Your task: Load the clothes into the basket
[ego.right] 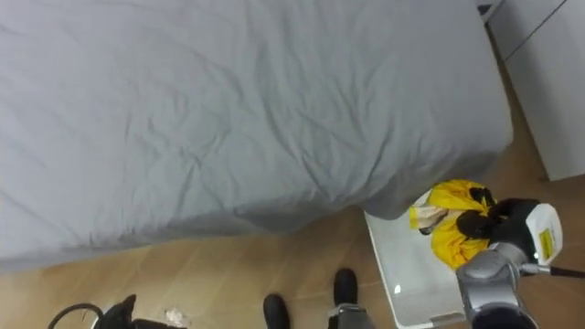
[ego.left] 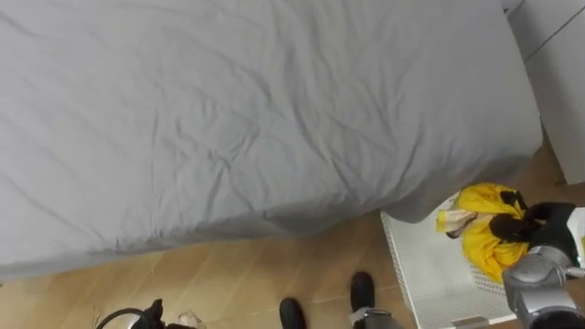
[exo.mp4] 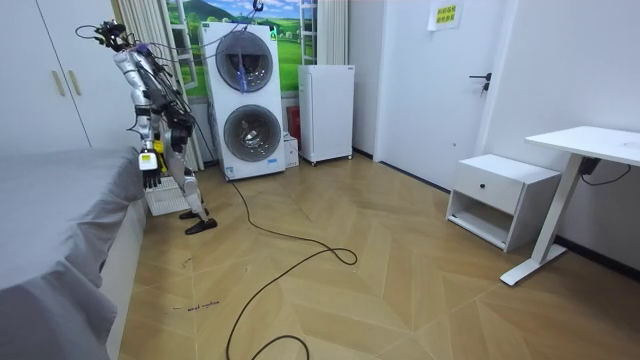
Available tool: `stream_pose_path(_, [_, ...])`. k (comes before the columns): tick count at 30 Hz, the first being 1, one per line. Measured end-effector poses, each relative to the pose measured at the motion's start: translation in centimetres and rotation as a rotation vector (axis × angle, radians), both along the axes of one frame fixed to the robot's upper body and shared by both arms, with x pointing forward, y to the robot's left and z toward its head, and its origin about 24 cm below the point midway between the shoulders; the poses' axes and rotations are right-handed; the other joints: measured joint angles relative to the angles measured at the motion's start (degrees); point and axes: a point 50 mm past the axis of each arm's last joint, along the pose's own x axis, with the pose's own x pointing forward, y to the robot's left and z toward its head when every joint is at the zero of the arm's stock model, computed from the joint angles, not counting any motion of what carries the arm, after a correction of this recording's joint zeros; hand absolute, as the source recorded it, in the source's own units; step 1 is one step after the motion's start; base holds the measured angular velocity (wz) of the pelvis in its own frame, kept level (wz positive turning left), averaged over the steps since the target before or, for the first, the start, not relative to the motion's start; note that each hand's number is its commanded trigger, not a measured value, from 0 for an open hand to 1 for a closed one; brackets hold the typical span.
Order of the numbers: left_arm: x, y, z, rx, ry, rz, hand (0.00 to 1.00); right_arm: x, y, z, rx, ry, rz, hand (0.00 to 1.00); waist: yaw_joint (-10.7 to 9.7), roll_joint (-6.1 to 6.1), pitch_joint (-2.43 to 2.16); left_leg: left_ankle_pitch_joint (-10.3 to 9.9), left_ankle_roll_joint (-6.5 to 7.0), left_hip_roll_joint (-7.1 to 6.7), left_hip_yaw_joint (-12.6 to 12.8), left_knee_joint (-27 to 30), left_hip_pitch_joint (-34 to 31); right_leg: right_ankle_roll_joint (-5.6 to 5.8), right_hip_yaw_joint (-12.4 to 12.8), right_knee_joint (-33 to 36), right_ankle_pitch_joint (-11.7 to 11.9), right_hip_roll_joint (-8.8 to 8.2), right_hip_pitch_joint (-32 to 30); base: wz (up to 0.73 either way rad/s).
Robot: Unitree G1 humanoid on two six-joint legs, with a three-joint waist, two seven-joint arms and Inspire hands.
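A yellow garment (ego.left: 484, 228) hangs bunched in my right hand (ego.left: 523, 225), whose dark fingers are curled into the cloth. It is held just above the far end of a white slatted basket (ego.left: 425, 265) that stands on the floor by the bed's corner. In the room view the yellow garment (exo.mp4: 149, 160) shows at my waist height, over the basket (exo.mp4: 165, 200). My left hand (ego.left: 149, 315) is a dark shape at the bottom edge, low by my side.
The bed with its grey sheet (ego.left: 256, 110) spreads in front of me. A white wardrobe (ego.left: 558, 64) stands to my right. Behind me are stacked washing machines (exo.mp4: 245, 100), a small fridge (exo.mp4: 326, 110), a nightstand (exo.mp4: 500, 195) and a desk (exo.mp4: 585, 150).
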Motion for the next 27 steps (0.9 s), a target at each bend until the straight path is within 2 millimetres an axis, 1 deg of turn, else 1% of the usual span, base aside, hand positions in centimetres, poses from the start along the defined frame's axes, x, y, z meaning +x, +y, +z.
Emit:
stream_pose_path(1, [0.0, 0.0, 0.0, -0.001, -0.001, -0.002, 0.0, 0.0, 0.0, 0.0, 0.0, 0.0, 0.001, 1.0, 0.0, 0.0, 0.0, 0.0, 0.04, -0.28, 0.0, 0.0, -0.2, 0.05, 0.0, 0.1, 0.0, -0.08, -0.3, 0.08])
stream_pose_path(2, [0.1, 0.0, 0.0, -0.001, -0.002, -0.005, 0.0, 0.1, 0.0, 0.1, -0.004, -0.001, 0.004, 0.83, 0.0, 0.03, 0.07, 0.2, 0.16, -0.55, -0.1, 0.0, -0.6, 0.12, -0.1, 0.2, 0.0, -0.27, -0.7, 0.05])
stream_pose_path(3, [0.1, -0.1, 0.0, 0.0, -0.002, -0.006, 0.0, 0.2, 0.0, 0.1, -0.006, -0.002, 0.006, 0.0, 0.0, 0.05, 0.08, 0.3, 0.25, -0.59, -0.1, 0.0, -1.1, 0.19, -0.1, 0.3, 0.0, -0.38, -1.2, 0.05])
stream_pose_path(6, [0.1, -0.1, 0.0, 0.0, -0.001, -0.009, 0.0, 0.2, 0.0, 0.1, -0.005, 0.0, 0.006, 0.0, 0.1, 0.06, 0.08, 0.4, 0.35, -0.58, -0.4, 0.0, -1.9, 0.3, -0.2, 0.4, 0.1, -0.6, -2.0, 0.03])
stream_pose_path(9, [0.4, -0.2, 0.1, 0.001, -0.007, -0.02, 0.0, -0.4, 0.0, -0.5, -0.002, 0.036, 0.0, 0.0, 0.1, 0.11, 0.06, 0.4, 0.36, -0.66, -1.3, 0.1, -2.3, 0.33, -1.3, 0.2, 0.1, -0.51, -1.9, 0.12])
stream_pose_path(15, [0.4, -0.5, 0.0, -0.017, -0.011, -0.019, 0.0, -0.8, 0.2, -0.9, 0.011, 0.039, -0.008, 0.0, 0.0, 0.24, 0.02, 0.4, 0.37, -0.6, -2.5, 0.1, -1.7, 0.33, -1.9, 0.2, 0.1, -0.63, -0.9, 0.08])
stream_pose_path(18, [0.4, -0.6, 0.0, -0.017, -0.01, -0.024, 0.0, -0.9, 0.1, -1.0, 0.01, 0.044, -0.009, 0.0, 0.0, 0.56, -0.08, 0.4, 0.38, -0.62, -2.6, 0.4, -1.2, 0.33, -2.1, 0.1, 0.1, -0.68, -0.1, 0.04])
stream_pose_path(20, [0.6, -0.6, 0.1, -0.017, -0.013, -0.025, 0.0, -0.9, 0.1, -1.0, 0.01, 0.049, -0.012, 0.0, 0.1, 0.76, -0.03, 0.4, 0.38, -0.63, -2.7, 0.8, -1.2, 0.33, -2.2, 0.1, 0.1, -0.75, 0.1, 0.04])
stream_pose_path(27, [0.6, -0.6, 0.1, -0.016, -0.013, -0.025, 0.0, -1.3, 0.0, -1.3, 0.011, 0.067, -0.019, 0.0, 0.1, 1.44, -0.07, 0.5, 0.47, -0.65, -2.5, 1.7, -1.4, 0.3, -2.0, 0.3, 0.1, -0.83, 0.4, 0.0])
